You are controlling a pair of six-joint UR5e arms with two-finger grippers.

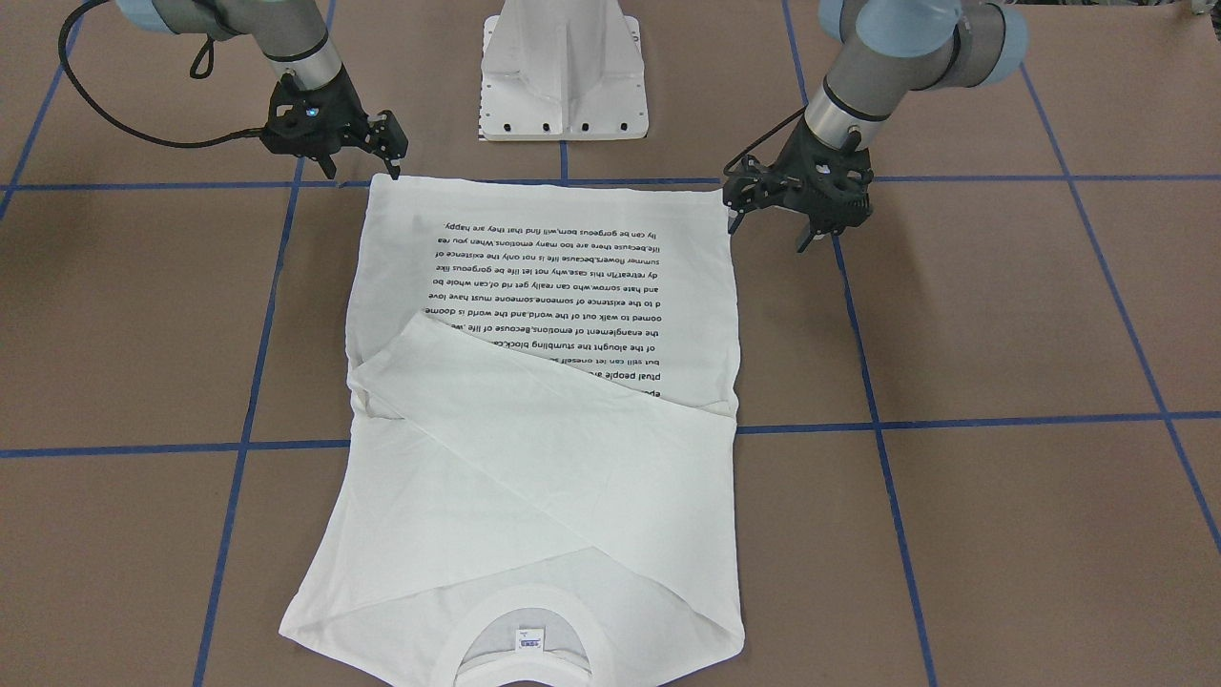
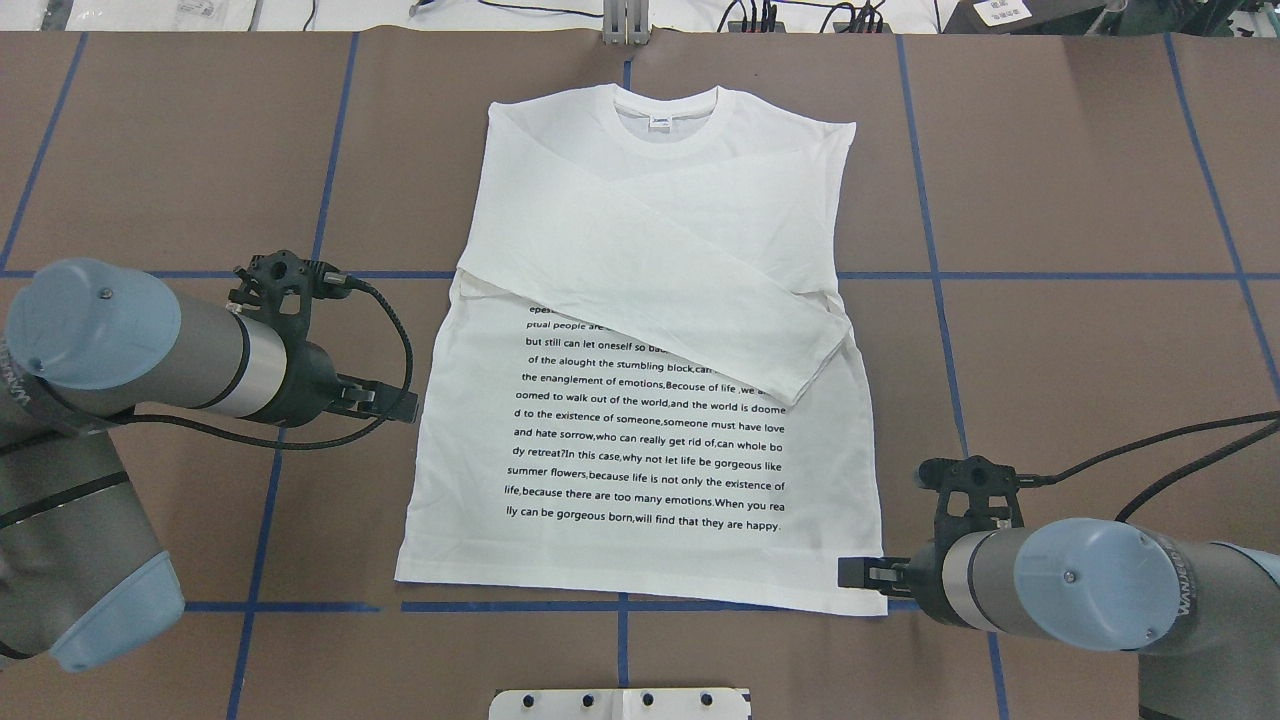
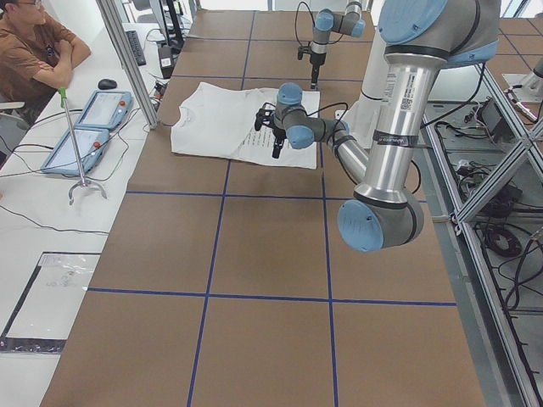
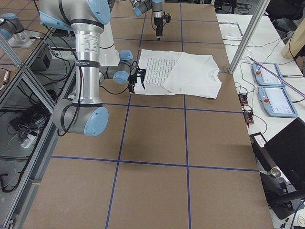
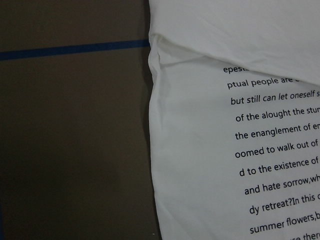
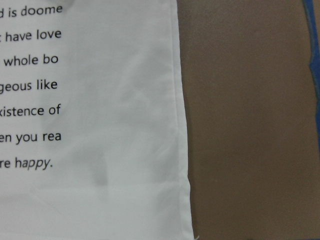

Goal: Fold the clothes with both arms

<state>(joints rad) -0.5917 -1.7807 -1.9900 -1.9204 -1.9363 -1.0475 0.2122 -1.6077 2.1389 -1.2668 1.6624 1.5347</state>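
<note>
One T-shirt (image 2: 650, 450) lies flat on a brown, blue-gridded table (image 2: 1050, 200).

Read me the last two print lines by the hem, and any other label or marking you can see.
T-shirt, second-last line: "life,because there are too many emotions.When you rea"
Last line: "lly can be gorgeous born,will find that they are happy."
Collar label: too small to read.
Lettering on right arm: too blurred to read.

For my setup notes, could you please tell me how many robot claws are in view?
2. The left claw hangs beside the left edge of the shirt; the right claw hangs by its right hem corner. None seems hidden.
</note>
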